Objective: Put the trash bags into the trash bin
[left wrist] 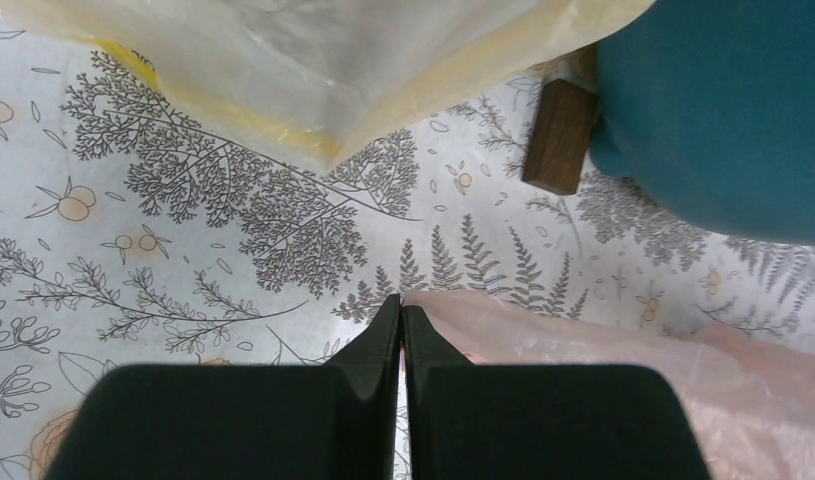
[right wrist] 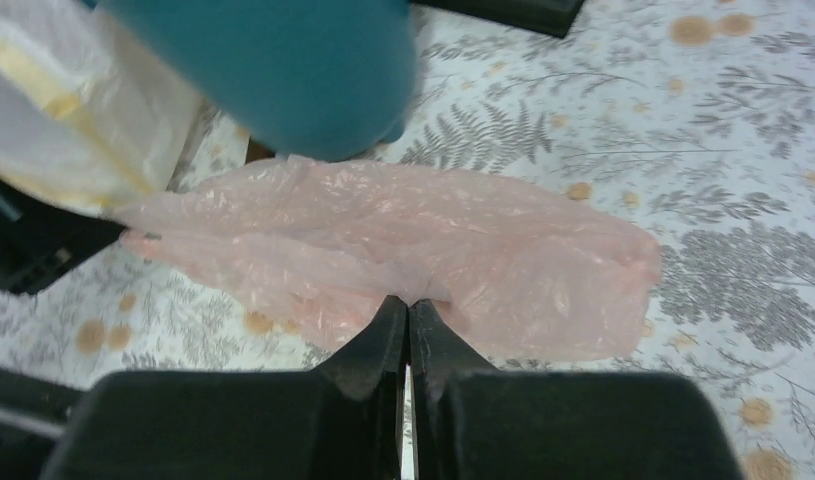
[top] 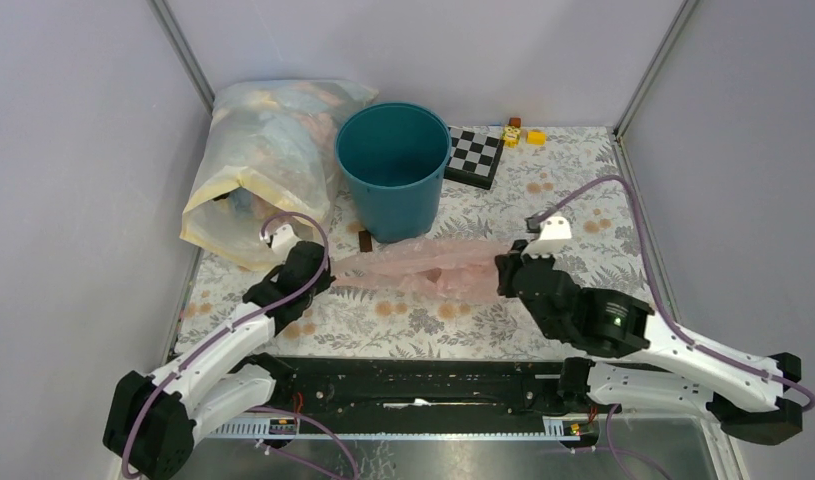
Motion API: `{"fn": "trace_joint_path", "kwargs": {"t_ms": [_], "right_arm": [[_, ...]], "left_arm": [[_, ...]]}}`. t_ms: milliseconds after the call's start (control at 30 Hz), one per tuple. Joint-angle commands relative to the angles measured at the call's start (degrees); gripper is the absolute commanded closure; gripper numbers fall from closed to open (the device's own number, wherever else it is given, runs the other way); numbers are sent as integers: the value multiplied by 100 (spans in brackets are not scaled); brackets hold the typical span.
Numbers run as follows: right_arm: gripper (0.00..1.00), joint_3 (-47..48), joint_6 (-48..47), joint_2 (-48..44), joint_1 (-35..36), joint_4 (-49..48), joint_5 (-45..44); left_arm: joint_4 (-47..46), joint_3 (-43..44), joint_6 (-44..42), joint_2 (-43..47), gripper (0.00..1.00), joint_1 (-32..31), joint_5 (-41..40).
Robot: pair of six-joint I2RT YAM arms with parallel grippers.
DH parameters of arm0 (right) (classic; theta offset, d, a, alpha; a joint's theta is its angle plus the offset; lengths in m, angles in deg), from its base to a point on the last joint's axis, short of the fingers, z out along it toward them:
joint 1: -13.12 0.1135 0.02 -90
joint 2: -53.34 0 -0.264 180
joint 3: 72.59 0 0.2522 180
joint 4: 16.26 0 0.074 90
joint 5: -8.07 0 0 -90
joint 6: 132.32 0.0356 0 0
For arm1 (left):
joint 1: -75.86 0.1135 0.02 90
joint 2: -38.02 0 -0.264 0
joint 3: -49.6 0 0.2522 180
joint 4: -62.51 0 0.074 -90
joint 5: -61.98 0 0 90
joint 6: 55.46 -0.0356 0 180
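A pale pink trash bag (top: 423,265) is stretched out between my two grippers, just in front of the teal-blue trash bin (top: 393,165). My left gripper (top: 323,268) is shut on the bag's left tip; in the left wrist view (left wrist: 401,305) the pink film (left wrist: 623,360) runs off to the right of the closed jaws. My right gripper (top: 505,272) is shut on the bag's near edge; in the right wrist view (right wrist: 408,305) the bag (right wrist: 413,250) spreads wide beyond the jaws, with the bin (right wrist: 273,70) behind it.
A large clear yellowish-edged sack (top: 258,165) stuffed with bags lies left of the bin. A small brown wooden block (left wrist: 561,135) stands by the bin's foot. A checkerboard (top: 475,155) and small yellow toys (top: 523,133) sit at the back right.
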Motion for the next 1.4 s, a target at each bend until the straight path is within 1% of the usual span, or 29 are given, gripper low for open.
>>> {"fn": "trace_joint_path", "kwargs": {"t_ms": [0, 100, 167, 233, 300, 400, 433, 500, 533, 567, 600, 633, 700, 733, 800, 900, 1000, 1067, 1100, 1200, 1267, 1300, 1333, 1367], "right_arm": [[95, 25, 424, -561, 32, 416, -1756], [94, -158, -192, -740, 30, -180, -1220], [93, -56, -283, -614, 32, -221, -863], [92, 178, -345, -339, 29, -214, -404], [91, 437, -362, 32, 32, -193, -56], [90, 897, -239, 663, 28, -87, 283], [90, 1066, -170, 903, 32, -30, 354], [91, 1378, -101, 1447, 32, 48, 514], [92, 1531, -43, 1664, 35, 99, 605], [93, 1695, 33, 1885, 33, 154, 678], [94, 1842, 95, 2080, 32, 185, 781], [95, 1978, 147, 2278, 28, 198, 900], [96, 2214, 272, 2623, 33, 199, 1152], [96, 2331, 343, 2778, 33, 199, 1261], [98, 2538, 463, 3043, 30, 184, 1453], [98, 2732, 642, 3268, 32, 118, 1643], [96, 2670, 688, 3279, 32, -198, 1930], [93, 2616, 759, 3243, 32, -385, 2029], [92, 2590, 817, 3215, 25, -458, 2028], [89, 2478, 926, 3088, 24, -661, 1946], [81, 2348, 904, 2932, 24, -854, 2033], [74, 2283, 858, 2866, 24, -950, 2117], [63, 2214, 823, 2797, 20, -1005, 2169], [54, 2161, 800, 2719, 23, -1014, 2167]], "left_arm": [[212, 39, 8, 241, 100, 42, -569], [-81, 72, -415, 375, 100, 41, -145], [-271, 176, -897, 459, 100, 46, 576], [-325, 389, -1224, 590, 91, 39, 1171], [-325, 493, -1325, 877, 74, 31, 1484], [-258, 605, -1423, 1495, 44, 30, 1715], [-202, 669, -1425, 1653, 37, 30, 1775], [66, 844, -1384, 1867, 25, 30, 1902], [172, 929, -1361, 1894, 24, 30, 2043], [204, 1001, -1357, 1908, 24, 30, 2277], [161, 1030, -1326, 1914, 25, 24, 2676], [-17, 1004, -1261, 1929, 28, 22, 3151], [-629, 786, -996, 2034, 34, -39, 4035], [-982, 646, -910, 2119, 36, -97, 4354], [-1593, 399, -787, 2303, 38, -307, 4663], [-2058, 179, -826, 2394, 34, -744, 4642], [-2520, 32, -833, 2119, 33, -1220, 4575], [-2809, -59, -886, 1916, 33, -1616, 4340], [-2918, -105, -935, 1848, 33, -1913, 4166], [-3325, -314, -1011, 1793, 34, -2387, 3646], [-3558, -437, -978, 1710, 34, -2469, 3489], [-3612, -462, -963, 1632, 34, -2470, 3430], [-3621, -466, -966, 1528, 34, -2467, 3364], [-3576, -448, -980, 1435, 35, -2466, 3254]]}}
